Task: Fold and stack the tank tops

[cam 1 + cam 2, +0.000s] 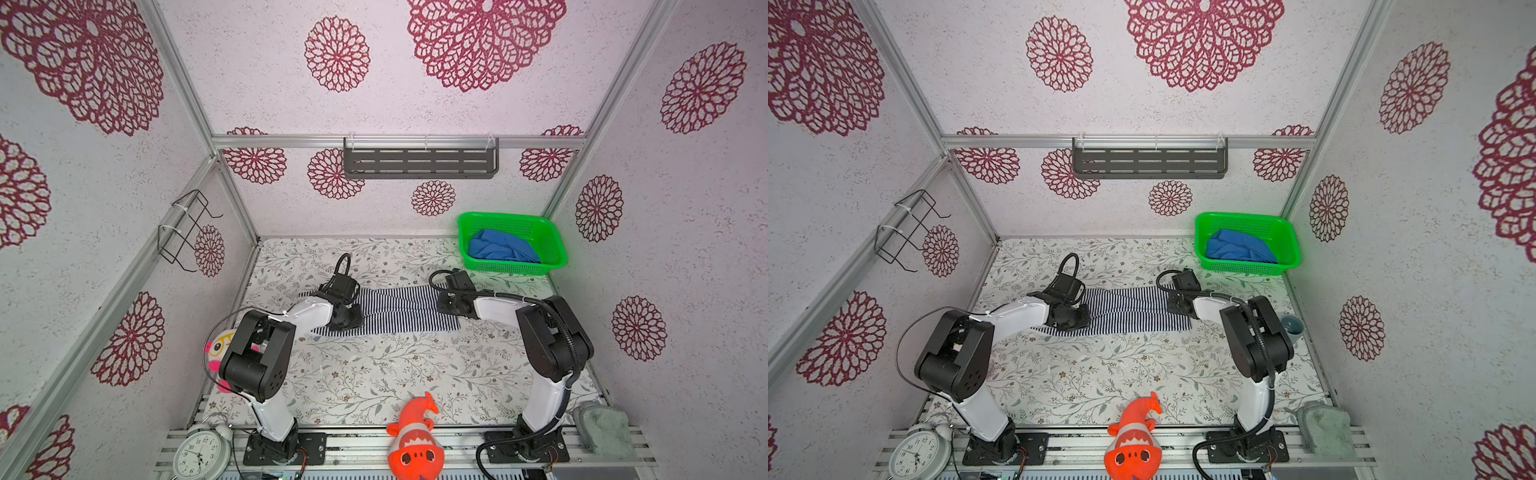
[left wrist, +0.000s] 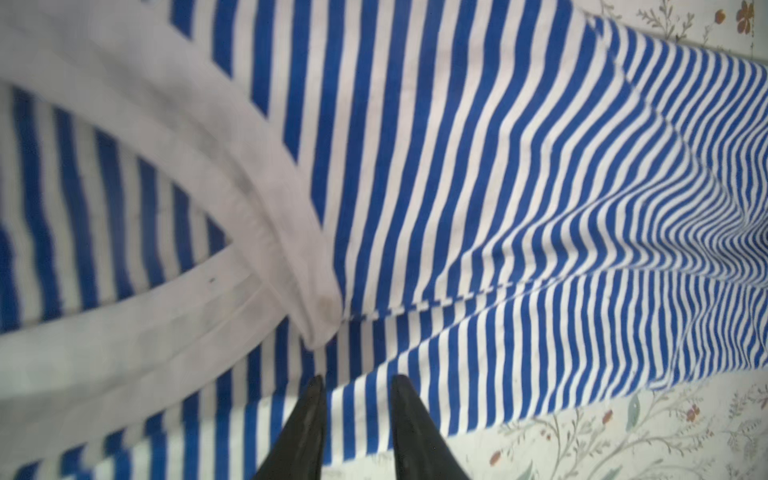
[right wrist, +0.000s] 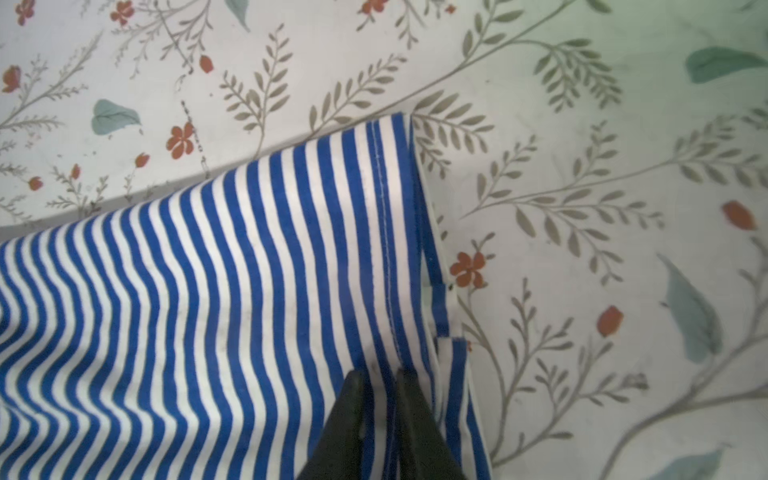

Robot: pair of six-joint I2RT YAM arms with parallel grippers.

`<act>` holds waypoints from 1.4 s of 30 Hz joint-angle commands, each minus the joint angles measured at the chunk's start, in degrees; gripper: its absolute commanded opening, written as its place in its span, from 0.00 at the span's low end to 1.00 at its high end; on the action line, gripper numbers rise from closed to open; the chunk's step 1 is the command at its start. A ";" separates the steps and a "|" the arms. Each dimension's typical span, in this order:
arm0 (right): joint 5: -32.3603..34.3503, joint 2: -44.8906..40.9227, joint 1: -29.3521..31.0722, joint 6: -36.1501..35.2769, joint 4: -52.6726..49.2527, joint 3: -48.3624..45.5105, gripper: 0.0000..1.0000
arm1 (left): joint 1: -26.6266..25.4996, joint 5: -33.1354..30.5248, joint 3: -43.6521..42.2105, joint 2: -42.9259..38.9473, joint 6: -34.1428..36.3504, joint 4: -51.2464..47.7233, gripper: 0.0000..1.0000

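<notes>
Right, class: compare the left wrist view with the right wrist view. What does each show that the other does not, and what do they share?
Left wrist only: the wide white trim band of the navy-and-white striped cloth tank top, and the left gripper, jaws apart over it. Right wrist only: the top's stitched hem at a corner, with the right gripper pinching cloth beside it. Both: striped fabric lying on the floral-printed table cover, and a pair of black fingertips.
</notes>
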 commanded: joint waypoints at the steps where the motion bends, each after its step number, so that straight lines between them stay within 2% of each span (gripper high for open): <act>1: 3.39 -3.30 -1.24 -0.03 -3.02 -1.54 0.21 | -0.22 -0.06 2.67 -3.93 0.27 -4.96 0.36; 5: 0.19 -5.69 -0.56 -3.13 0.09 -0.79 0.26 | 0.44 -1.35 8.00 -2.18 1.01 -4.07 0.38; 10: -0.92 -2.61 1.19 -6.40 -0.53 3.07 0.26 | 1.76 0.98 17.96 9.30 -0.64 -0.76 0.33; 15: -1.45 1.14 1.90 -6.19 0.25 5.65 0.23 | 1.79 1.57 23.60 18.74 -2.31 1.27 0.28; 20: 0.09 4.63 1.77 -5.41 -1.71 7.52 0.20 | 2.07 0.47 21.75 21.78 -2.06 -0.09 0.28; 25: 0.15 3.98 1.86 -3.62 -2.84 3.34 0.17 | 5.34 0.38 21.96 24.86 -1.31 0.07 0.28; 28: -1.32 1.07 2.82 -0.52 -2.84 -2.57 0.17 | 6.82 1.50 28.38 29.09 0.04 -1.12 0.28; 34: -6.63 -7.22 11.04 7.93 -1.34 -12.90 0.19 | 4.95 7.05 51.51 41.61 5.13 -8.68 0.27; 36: -5.43 -11.23 13.60 8.19 -1.22 -13.10 0.23 | 3.44 7.26 59.34 44.00 8.88 -12.52 0.30; 39: 1.01 -17.55 13.99 5.82 -0.40 -12.99 0.28 | 2.25 4.57 61.55 40.53 13.28 -13.53 0.38; 41: 3.68 -19.96 13.20 4.42 2.37 -13.63 0.54 | 2.39 2.72 59.36 35.16 14.75 -13.89 0.43; 42: 2.29 -20.02 12.13 3.65 3.64 -13.56 0.60 | 2.40 0.93 57.19 31.79 15.42 -14.01 0.44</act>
